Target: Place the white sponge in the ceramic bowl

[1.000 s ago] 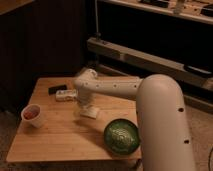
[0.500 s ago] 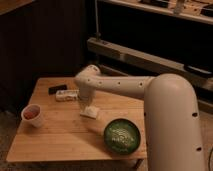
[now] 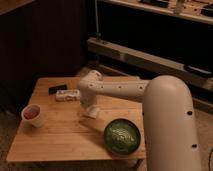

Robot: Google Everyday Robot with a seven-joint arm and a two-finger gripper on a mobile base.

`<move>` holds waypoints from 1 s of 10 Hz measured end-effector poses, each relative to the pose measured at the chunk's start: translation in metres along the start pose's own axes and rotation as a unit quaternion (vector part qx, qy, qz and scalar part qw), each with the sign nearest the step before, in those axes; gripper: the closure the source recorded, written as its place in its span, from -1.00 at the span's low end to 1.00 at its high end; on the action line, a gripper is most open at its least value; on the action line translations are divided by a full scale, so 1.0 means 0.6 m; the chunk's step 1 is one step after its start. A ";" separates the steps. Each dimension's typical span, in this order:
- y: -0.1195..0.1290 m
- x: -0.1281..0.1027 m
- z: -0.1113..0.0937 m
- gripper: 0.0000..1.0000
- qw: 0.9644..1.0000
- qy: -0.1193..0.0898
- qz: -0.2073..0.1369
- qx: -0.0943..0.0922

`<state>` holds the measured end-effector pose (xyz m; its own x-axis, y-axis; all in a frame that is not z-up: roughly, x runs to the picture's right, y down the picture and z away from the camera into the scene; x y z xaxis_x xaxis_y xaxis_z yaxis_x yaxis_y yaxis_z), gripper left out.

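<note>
Presumably the white sponge (image 3: 90,115) is very light and soft. We judge that it will give under pressure rather than slip, and nothing about it is fragile. Being flat and low on the wooden surface (image 3: 60,136), it offers little height to catch. We would take it across two opposite edges, close to its middle, pressing down far enough that it bunches slightly instead of sliding away. A modest squeeze should be enough. Too hard a squeeze only folds it, and that may make it cling when it is let go.

The sponge lies near the middle of the surface, up and to the left of the ceramic bowl (image 3: 121,136) and clearly apart from it. The bowl sits at the front right edge.

The arm (image 3: 117,90) reaches in from the right, runs roughly level above the surface, then bends sharply down at its wrist. The tool (image 3: 90,106) therefore points straight down and sits right at the sponge. We cannot tell whether the tool is open, closed, or already gripping the sponge, nor whether it touches it.

Off to the left stand a white cup (image 3: 32,114) with reddish contents and, further back, a whitish package (image 3: 67,95) with a dark object (image 3: 56,89) just behind it. All of these are well clear of a path to the bowl.
</note>
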<state>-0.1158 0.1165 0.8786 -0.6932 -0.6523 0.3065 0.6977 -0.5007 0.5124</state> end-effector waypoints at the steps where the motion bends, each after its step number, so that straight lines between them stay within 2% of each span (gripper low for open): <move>1: 0.005 0.000 -0.003 -0.60 1.000 0.002 -0.001 -0.004; 3: 0.005 0.003 -0.005 -0.60 1.000 0.003 -0.004 -0.005; 10: 0.011 0.005 0.032 -0.60 1.000 -0.012 -0.005 0.011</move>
<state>-0.1166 0.1222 0.8983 -0.7051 -0.6329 0.3197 0.6860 -0.4948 0.5335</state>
